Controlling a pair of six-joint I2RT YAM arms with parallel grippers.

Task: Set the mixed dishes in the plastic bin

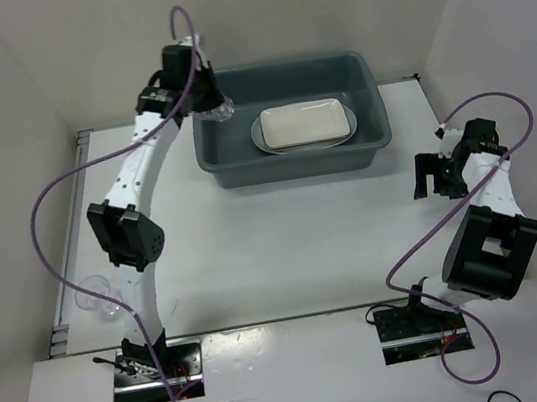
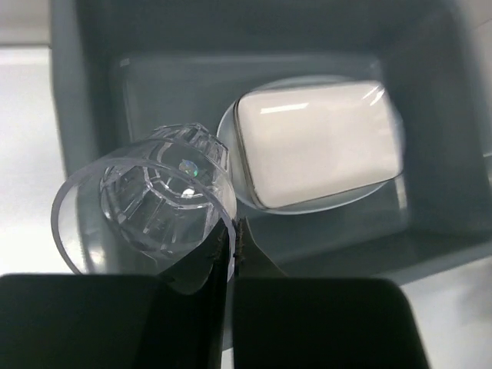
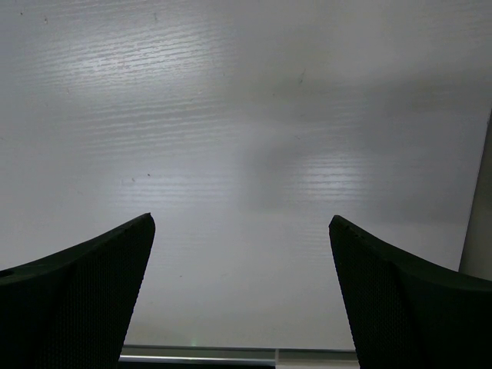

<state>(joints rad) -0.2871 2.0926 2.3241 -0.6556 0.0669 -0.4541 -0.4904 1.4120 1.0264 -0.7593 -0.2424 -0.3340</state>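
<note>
**Clear cup (image 2: 154, 196) gripped over the bin (image 1: 294, 167)**

Lower left of the overhead view: second cup (image 1: 95, 293) on the table (image 1: 286, 249), near the left arm (image 1: 131, 196). Upper left: left gripper (image 1: 218, 110) clenched on the rim of the clear cup, tilted above the bin's left end. Upper centre: grey bin, holding a cream plate (image 1: 303, 123) stacked on a white oval platter (image 1: 258, 134). Right of centre: right gripper (image 1: 429, 177), fingers (image 3: 92, 284) spread wide and grasping nothing, over bare table, apart from the bin.
</note>
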